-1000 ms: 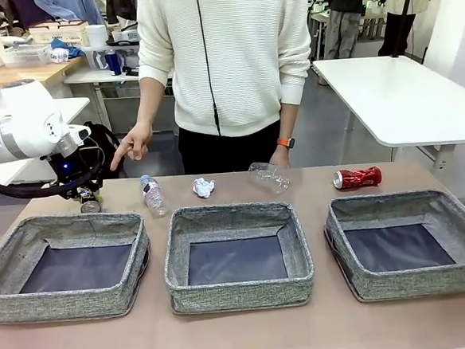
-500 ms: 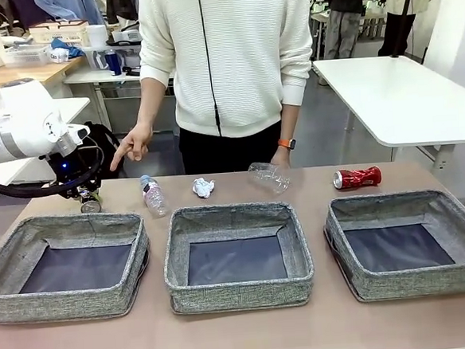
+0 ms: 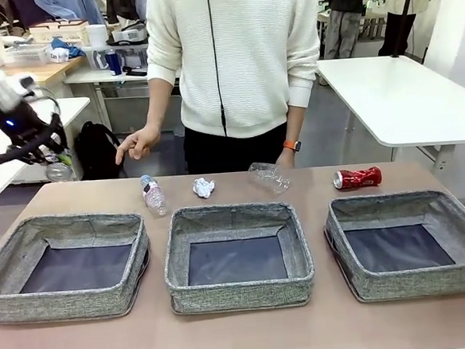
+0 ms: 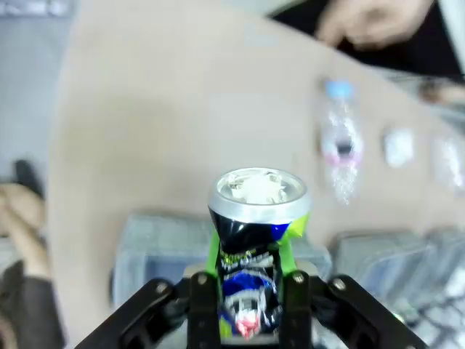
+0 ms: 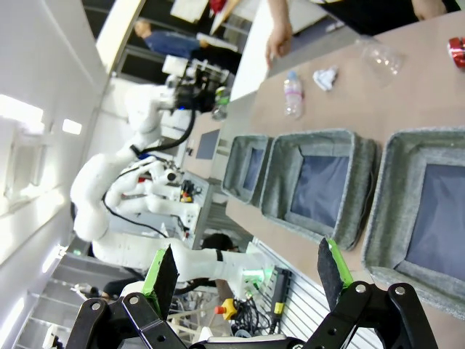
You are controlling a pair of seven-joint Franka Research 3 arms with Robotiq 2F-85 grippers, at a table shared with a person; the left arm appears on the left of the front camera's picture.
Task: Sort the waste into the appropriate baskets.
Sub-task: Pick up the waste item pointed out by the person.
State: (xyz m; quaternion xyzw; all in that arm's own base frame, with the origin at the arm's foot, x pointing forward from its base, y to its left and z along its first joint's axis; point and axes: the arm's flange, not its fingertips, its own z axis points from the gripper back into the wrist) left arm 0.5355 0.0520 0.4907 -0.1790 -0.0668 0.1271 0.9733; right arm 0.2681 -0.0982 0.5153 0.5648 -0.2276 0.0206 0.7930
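Left gripper [image 4: 252,247]: I see it clamped on the crushed dark can [image 4: 258,200] and held up in the air at the table's far left.
Right gripper [image 5: 248,262]: jaws spread wide, grasping nothing.
Baskets: left basket [image 3: 82,301], middle basket [image 3: 241,292] and right basket [image 3: 416,283] sit side by side.
Behind the baskets: bottle [image 3: 152,194], crumpled paper [image 3: 204,188], clear cup [image 3: 268,176] and red can [image 3: 357,178] lie in a row.
Person's hand [image 3: 134,143]: finger out, above the bottle.

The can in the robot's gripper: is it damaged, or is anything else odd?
Yes. The dark can, clamped in the left gripper, is crushed and crumpled along its body. The red can lying at far right is dented too. Nothing looks spilled.
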